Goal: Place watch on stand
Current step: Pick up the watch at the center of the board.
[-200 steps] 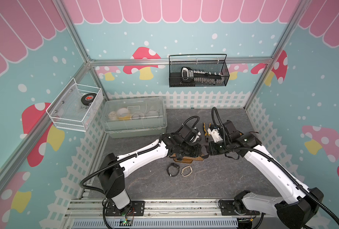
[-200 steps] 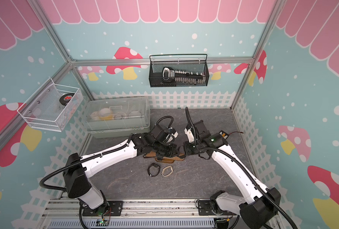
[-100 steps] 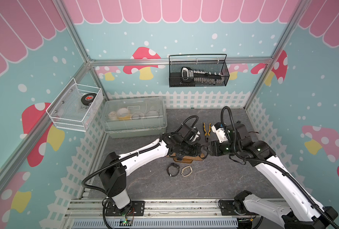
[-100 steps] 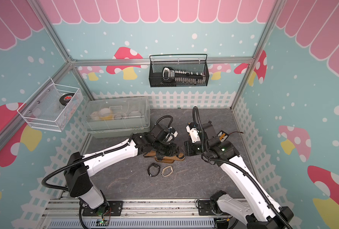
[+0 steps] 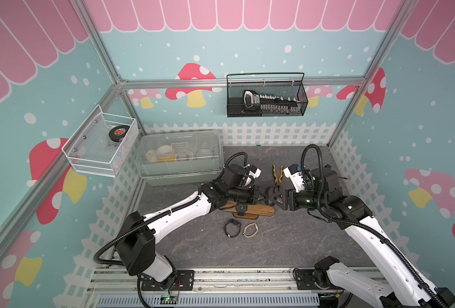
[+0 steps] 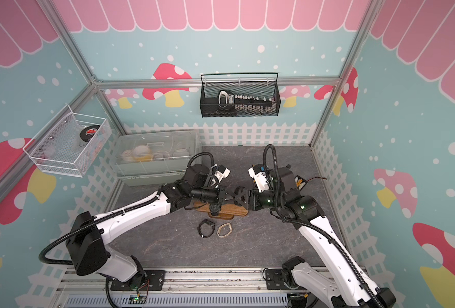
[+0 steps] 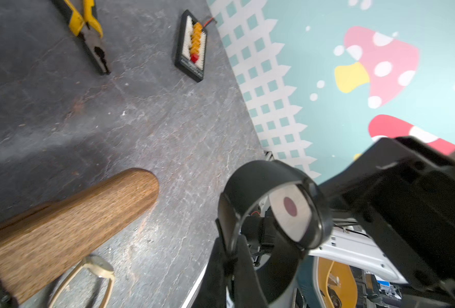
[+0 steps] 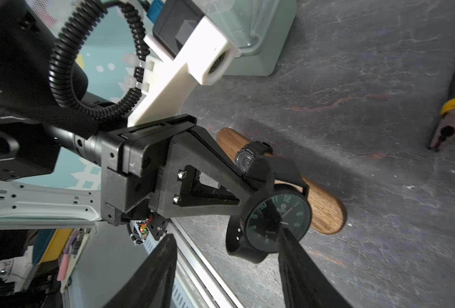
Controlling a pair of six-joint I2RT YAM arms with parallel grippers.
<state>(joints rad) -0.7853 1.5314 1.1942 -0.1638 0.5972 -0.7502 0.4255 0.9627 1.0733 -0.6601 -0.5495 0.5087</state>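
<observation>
Black watch (image 8: 277, 221) aloft, pinched by its strap in the closed jaws of the left gripper (image 8: 270, 173). Hangs just off the rounded end of the stand (image 5: 261, 210) nearer the right arm, apart from the wood. Turns its dial toward the right arm and its silver case back toward the left one. Strap buckled into a ring and seen obliquely, so cannot tell whether the ring's opening lines up with the bar. Right gripper (image 8: 227, 234) open, fingers spread wide to either side of the watch. One fingertip (image 8: 285, 234) crosses the dial's rim in the wrist view; contact unclear.

Long axis of the stand across the table (image 5: 287, 240) from arm to arm, slightly skewed. Carries a second black watch (image 5: 241, 208) around its middle.

Bare grey surface beyond the free end, as far as the white fence (image 5: 341, 165). Yellow-handled pliers (image 5: 277, 174) behind that end and a connector board (image 7: 193, 45) near the fence. Just in front of the stand, a loose black watch (image 5: 232, 228) and a pale-strapped watch (image 5: 250, 230) side by side.

Readable on the held dial: 10, 11, 12 and 2, with the 12 toward the clamped strap. Small mark beneath the 12 too fine to read.
</observation>
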